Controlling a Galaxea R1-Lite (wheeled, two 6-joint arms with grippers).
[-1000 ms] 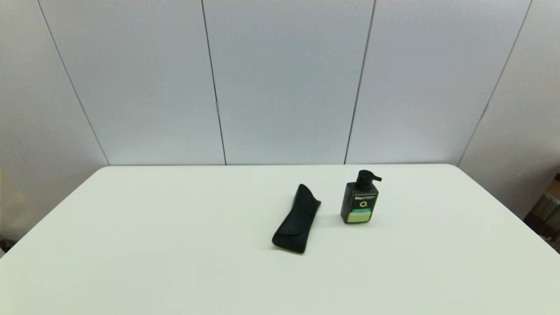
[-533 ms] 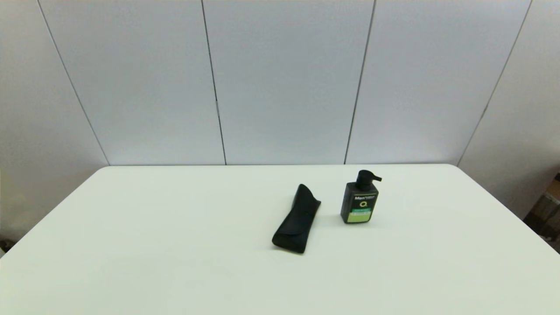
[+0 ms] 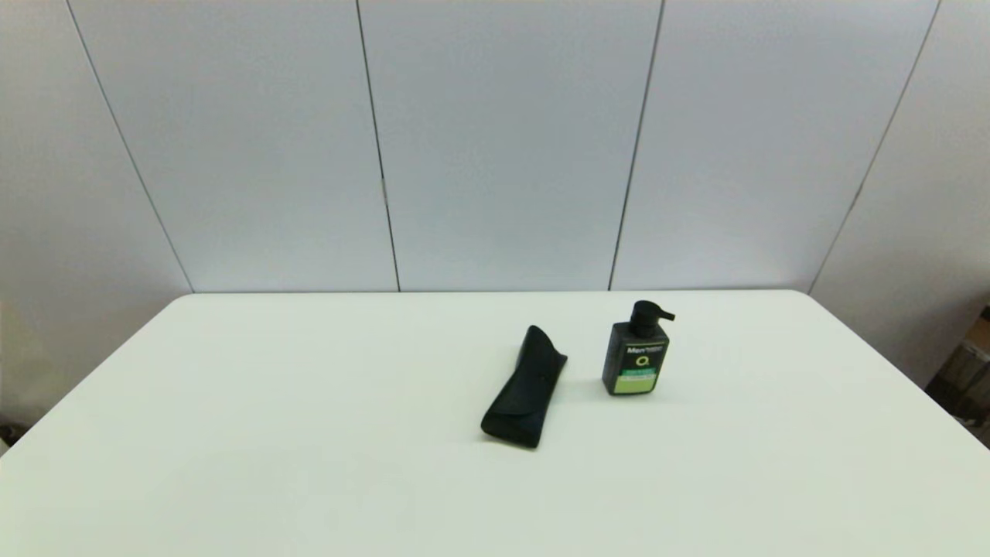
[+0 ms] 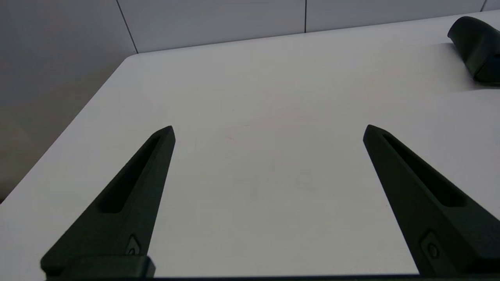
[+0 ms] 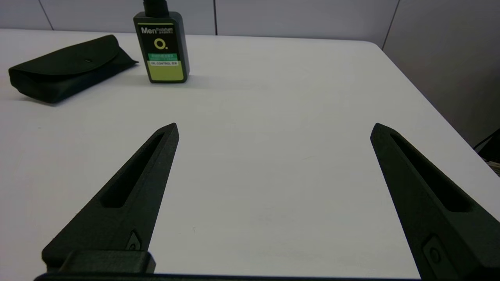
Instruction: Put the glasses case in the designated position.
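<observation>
head view: glasses case (image 3: 524, 398) lies flat beside pump bottle (image 3: 636, 359).

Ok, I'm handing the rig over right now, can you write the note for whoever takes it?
Left claw: open, holding nothing, low over bare table, parked.
Right claw: open, holding nothing, parked on the right side.
The glasses case lies flat on the white table near the middle, untouched. The pump bottle stands upright to its right, apart from it.
Done: nothing.
Left: grasp the case and place it; no target spot is marked in view.
</observation>
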